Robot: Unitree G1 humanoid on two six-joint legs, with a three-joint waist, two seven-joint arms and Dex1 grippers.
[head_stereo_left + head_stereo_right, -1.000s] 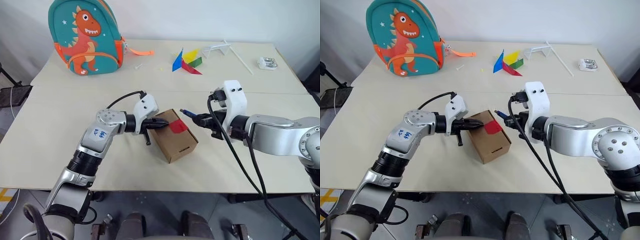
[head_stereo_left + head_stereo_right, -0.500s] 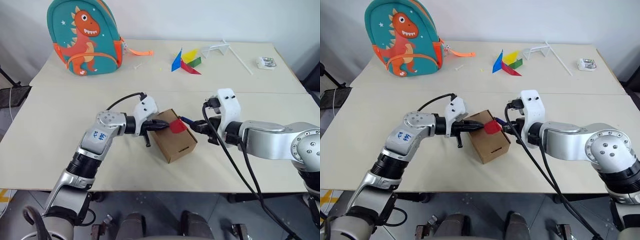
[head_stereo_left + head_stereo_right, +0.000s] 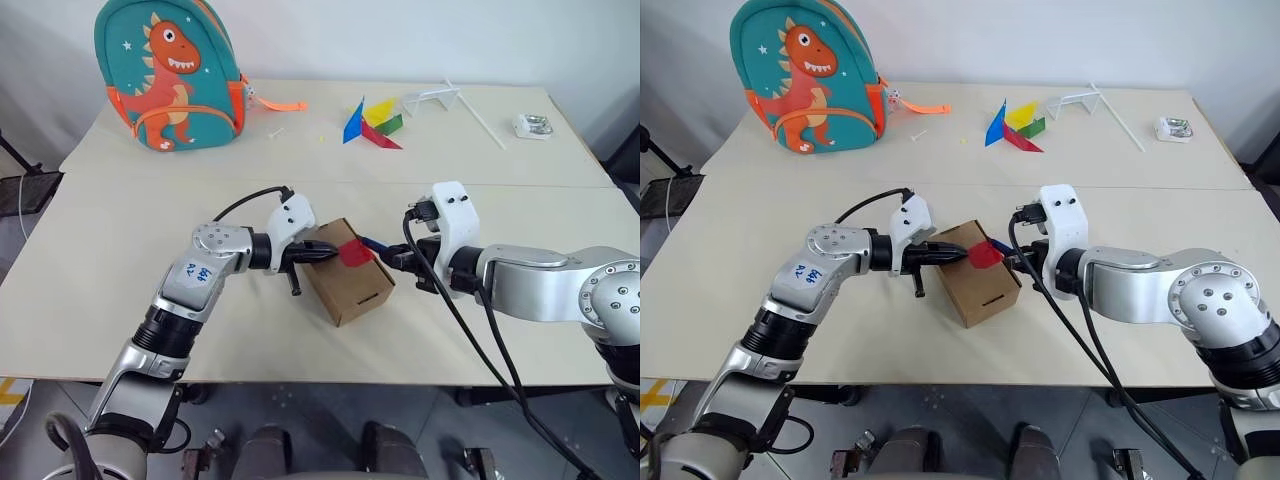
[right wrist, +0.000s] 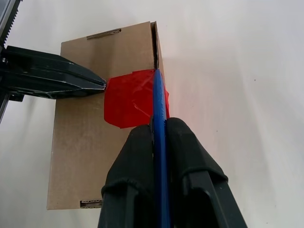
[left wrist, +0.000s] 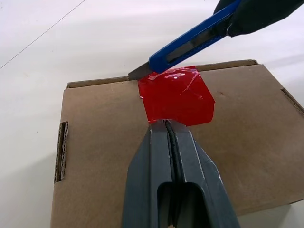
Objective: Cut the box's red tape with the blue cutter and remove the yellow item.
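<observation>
Blue cutter [image 5: 190, 45] blade meets red tape [image 5: 176, 95] on the box [image 5: 95, 156].

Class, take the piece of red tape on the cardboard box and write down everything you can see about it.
The red tape is a glossy, roughly square patch, slightly wrinkled, stuck flat on top of the brown box and reaching the edge where a flap seam runs. It looks uncut. The shut left gripper presses its tip at one edge of the tape. At the opposite edge, the blue cutter, held in the right gripper, has its bare blade tip on the tape.
</observation>
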